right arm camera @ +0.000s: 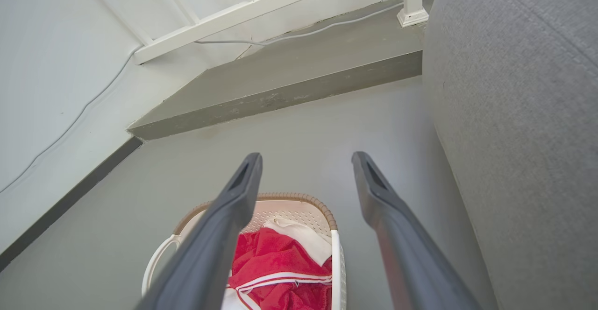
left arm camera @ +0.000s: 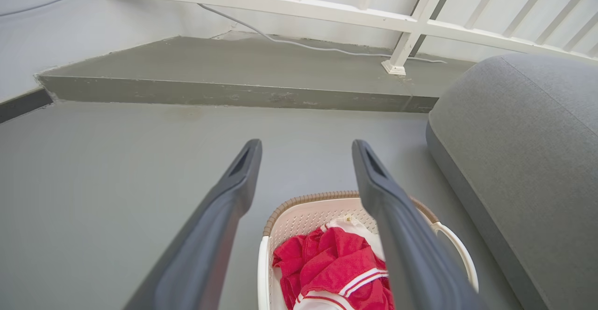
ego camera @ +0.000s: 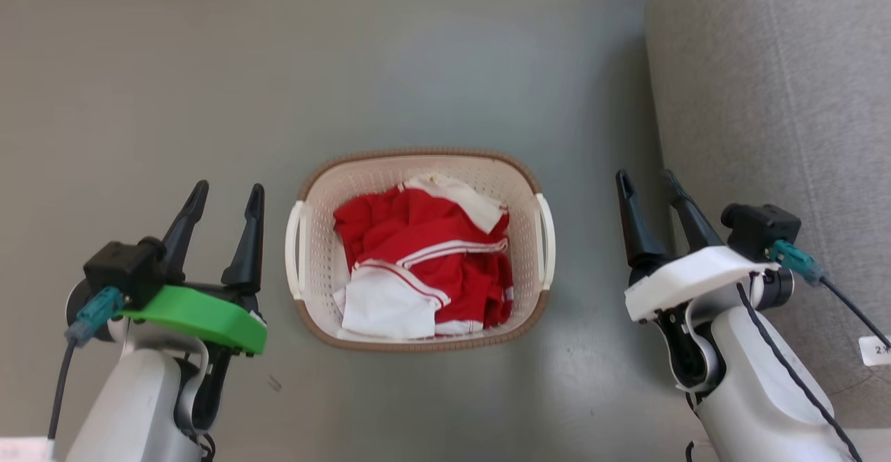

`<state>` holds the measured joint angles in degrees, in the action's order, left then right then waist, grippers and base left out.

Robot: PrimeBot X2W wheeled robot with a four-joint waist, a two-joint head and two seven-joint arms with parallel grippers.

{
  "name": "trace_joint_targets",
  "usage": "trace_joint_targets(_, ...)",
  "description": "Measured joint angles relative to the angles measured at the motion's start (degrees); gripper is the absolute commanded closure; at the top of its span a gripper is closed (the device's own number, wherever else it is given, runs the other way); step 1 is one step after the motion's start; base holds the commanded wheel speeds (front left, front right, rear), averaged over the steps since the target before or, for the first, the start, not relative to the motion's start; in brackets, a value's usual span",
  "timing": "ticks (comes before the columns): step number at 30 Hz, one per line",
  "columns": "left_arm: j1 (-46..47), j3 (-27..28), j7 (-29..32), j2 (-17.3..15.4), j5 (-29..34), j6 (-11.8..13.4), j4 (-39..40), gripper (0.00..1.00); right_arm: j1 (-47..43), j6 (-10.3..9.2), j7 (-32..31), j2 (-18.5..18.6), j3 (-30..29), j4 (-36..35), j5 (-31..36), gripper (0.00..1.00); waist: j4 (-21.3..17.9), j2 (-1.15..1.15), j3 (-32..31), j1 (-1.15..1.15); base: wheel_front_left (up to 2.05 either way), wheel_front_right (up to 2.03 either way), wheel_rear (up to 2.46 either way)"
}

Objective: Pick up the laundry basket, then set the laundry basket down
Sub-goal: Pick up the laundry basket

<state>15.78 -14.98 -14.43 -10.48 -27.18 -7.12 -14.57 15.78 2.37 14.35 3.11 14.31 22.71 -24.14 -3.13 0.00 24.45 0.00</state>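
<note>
Dark fingers (ego camera: 247, 239); green left bracket (ego camera: 202, 316), white right bracket (ego camera: 686, 275), perhaps plastic.

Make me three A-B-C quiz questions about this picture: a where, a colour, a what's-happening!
1. Where is the laundry basket? A on a table; B on the floor; C hanging from a hook.
2. What colours are the clothes inside? A blue and yellow; B red and white; C all black.
3. How are the left end effector and right end effector? A both open, empty; B both shut on handles; C one open, one shut.
B, it rests on grey floor; B, red cloth with white trim; A, fingers spread, touching nothing.
</note>
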Motion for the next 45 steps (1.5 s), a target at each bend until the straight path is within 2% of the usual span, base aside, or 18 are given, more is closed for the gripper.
trace_joint_targets(4,2.6,-1.6,0.0,-1.3,-0.9,0.0,-2.9,0.0,2.4,-0.11,0.0,0.0,0.9,2.0,-0.6,0.0,0.0,0.0,3.3,0.0,0.0,0.0,0.0)
trace_joint_targets(10,7.1,-2.6,0.0,-2.3,-4.6,0.0,-8.1,0.0,6.5,-1.44,0.0,0.1,2.4,6.4,-1.6,0.0,0.2,0.0,8.1,0.01,0.0,0.0,0.0)
trace_joint_targets(16,11.0,-5.7,0.3,-3.4,-7.0,0.0,-12.5,0.0,9.8,-1.56,0.0,0.1,4.4,11.2,-4.2,0.0,0.4,0.0,12.3,0.01,0.0,0.0,0.0)
trace_joint_targets(25,16.4,-11.1,2.8,-3.9,-10.9,0.0,-15.6,0.0,14.8,-2.01,0.1,0.2,8.9,16.2,-6.0,0.0,0.4,0.0,17.4,0.0,0.0,0.0,0.0)
trace_joint_targets(31,20.7,-13.3,4.7,-4.4,-13.6,0.0,-18.4,0.0,18.9,-2.99,0.0,0.3,11.7,19.0,-7.7,0.0,0.3,0.0,21.4,0.0,0.0,0.0,0.0)
trace_joint_targets(36,23.9,-14.1,6.5,-5.3,-15.1,0.0,-21.3,0.0,22.0,-3.04,-0.1,0.4,14.0,21.6,-8.2,0.0,0.1,0.0,24.7,0.0,0.0,0.0,0.0)
trace_joint_targets(45,27.8,-19.0,7.7,-5.3,-18.0,0.0,-23.8,0.0,26.3,-3.48,-0.1,0.4,17.7,25.2,-11.2,0.0,-0.1,0.0,29.8,0.0,0.0,0.0,0.0)
